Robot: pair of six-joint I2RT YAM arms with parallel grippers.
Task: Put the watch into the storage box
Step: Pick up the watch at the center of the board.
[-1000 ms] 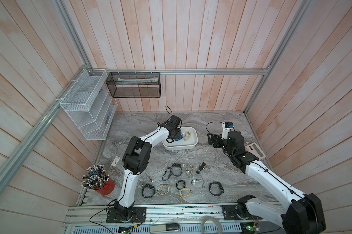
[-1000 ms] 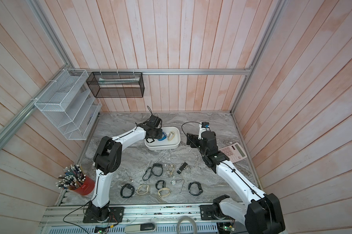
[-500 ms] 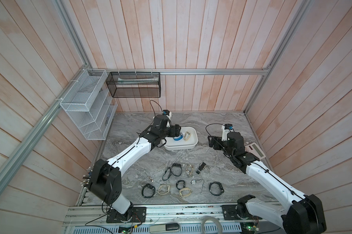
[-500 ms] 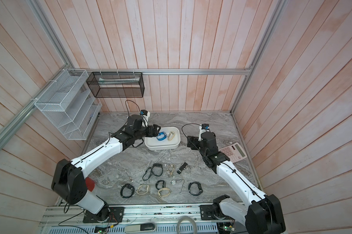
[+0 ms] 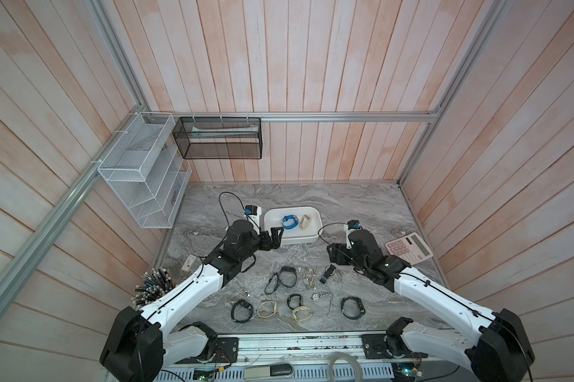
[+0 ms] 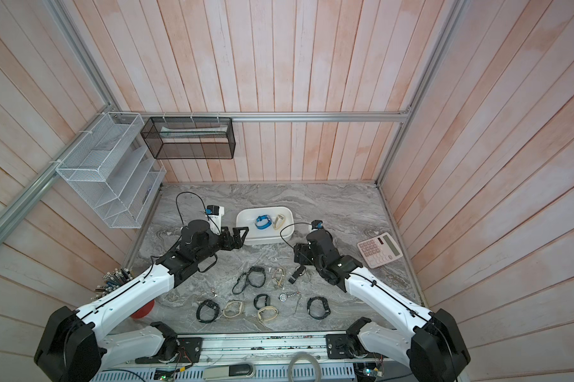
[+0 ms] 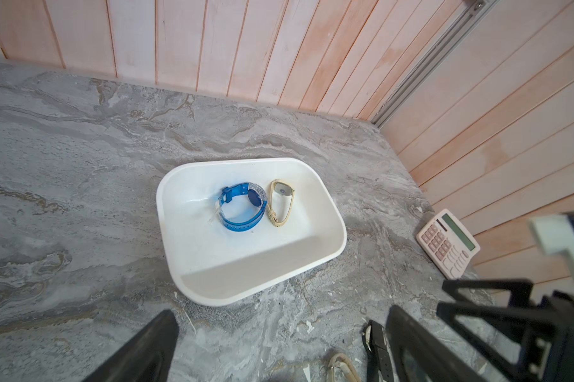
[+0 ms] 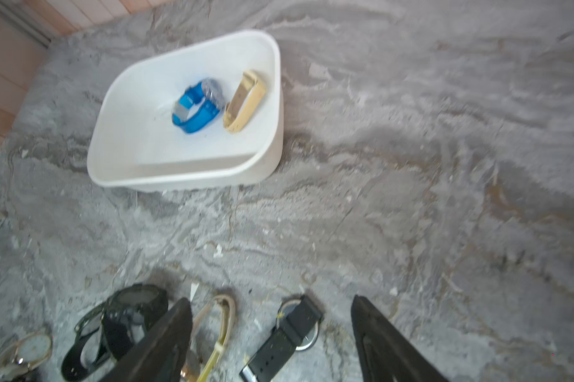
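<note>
Left gripper (image 5: 277,237): fingers apart, empty, beside box (image 5: 292,209)
Right gripper (image 8: 270,299): fingers apart, near black watch (image 8: 288,334)
Box: blue watch (image 5: 289,221), beige watch (image 5: 305,221)

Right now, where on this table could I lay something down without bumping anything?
Barest: the marble strip between the storage box and the back wall; also the box floor beside the blue watch, away from the cream watch. Crowded: the front, strewn with loose watches. The calculator takes the right edge.
</note>
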